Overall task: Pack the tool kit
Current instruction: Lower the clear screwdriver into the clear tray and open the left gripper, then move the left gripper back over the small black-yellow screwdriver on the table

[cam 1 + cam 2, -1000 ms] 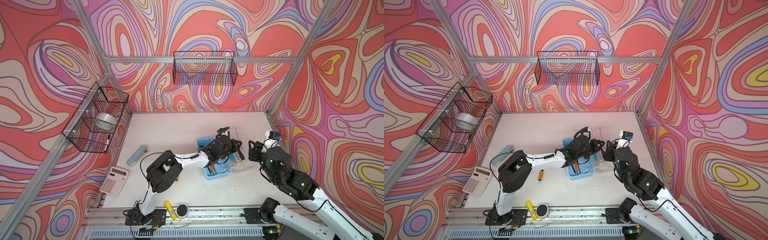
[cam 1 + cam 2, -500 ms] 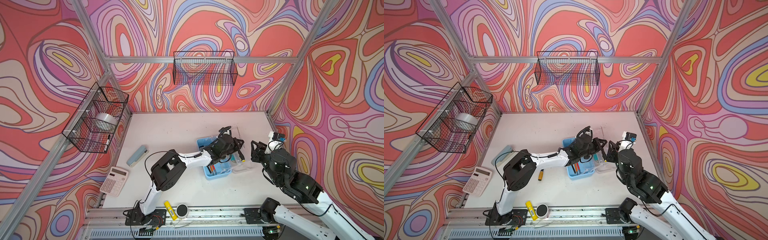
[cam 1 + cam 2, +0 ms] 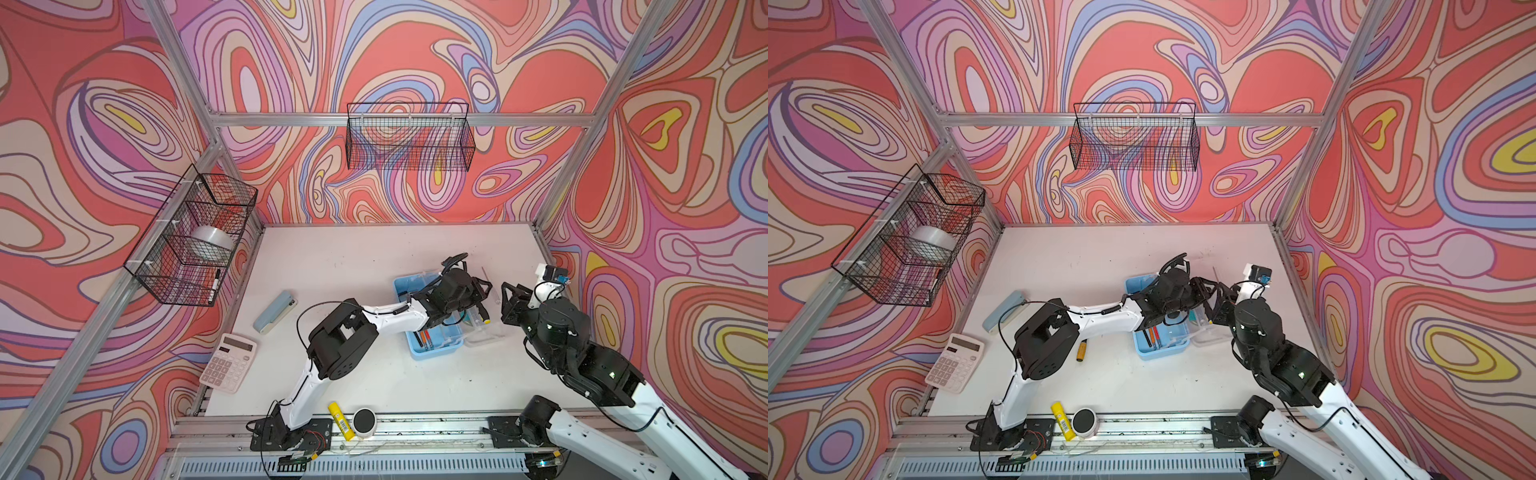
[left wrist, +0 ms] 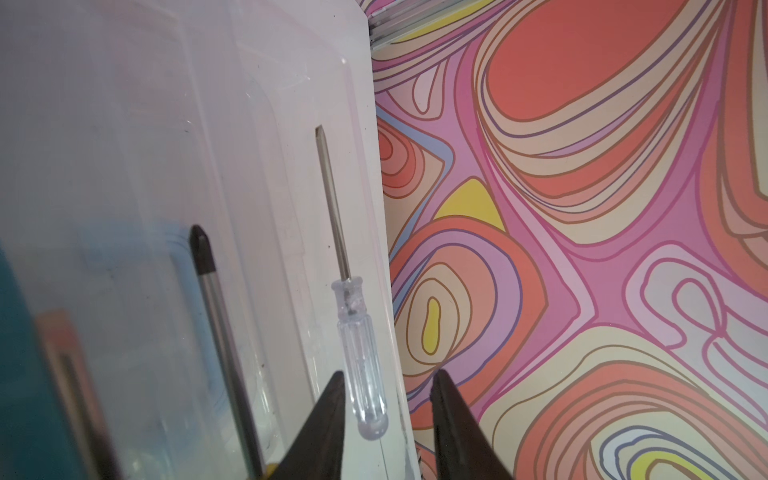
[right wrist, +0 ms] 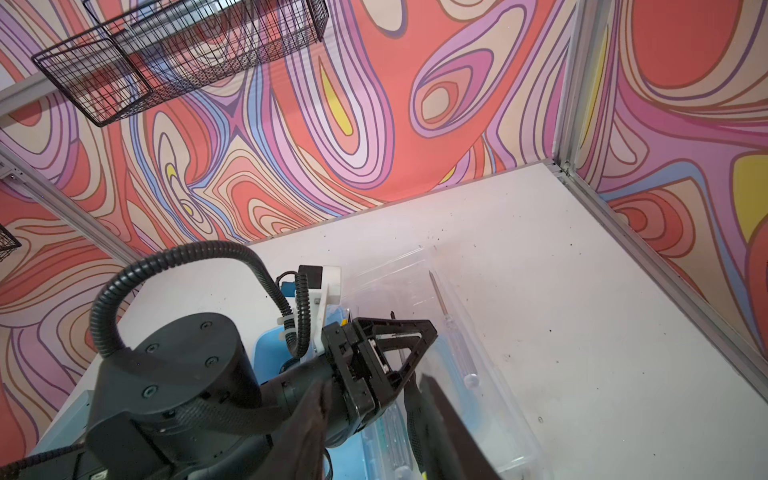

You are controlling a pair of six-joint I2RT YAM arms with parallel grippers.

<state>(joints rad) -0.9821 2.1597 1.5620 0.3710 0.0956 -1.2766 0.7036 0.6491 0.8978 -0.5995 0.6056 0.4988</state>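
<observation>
The tool kit's light-blue case (image 3: 432,353) (image 3: 1158,353) lies open right of centre in both top views, red and dark tools in its tray and its clear lid (image 3: 482,337) folded out to the right. My left gripper (image 3: 482,293) (image 4: 388,376) hovers over the lid and is open. The handle of a clear-handled screwdriver (image 4: 360,353) (image 5: 457,336) lies loose between its jaws, on the lid. A black-tipped screwdriver (image 4: 210,291) lies beside it. My right gripper (image 3: 505,303) (image 5: 374,378) is open, just right of the lid, holding nothing.
A grey-blue stapler (image 3: 275,311) and a white calculator (image 3: 227,368) lie at the left. A small yellow-handled tool (image 3: 1080,350) lies under the left arm. A yellow stick (image 3: 341,420) and a round puck (image 3: 364,422) sit at the front rail. Wire baskets (image 3: 195,241) (image 3: 409,137) hang on the walls.
My left gripper has moved right over the lid and its jaws have opened, letting the clear screwdriver go. The right arm has shifted slightly right.
</observation>
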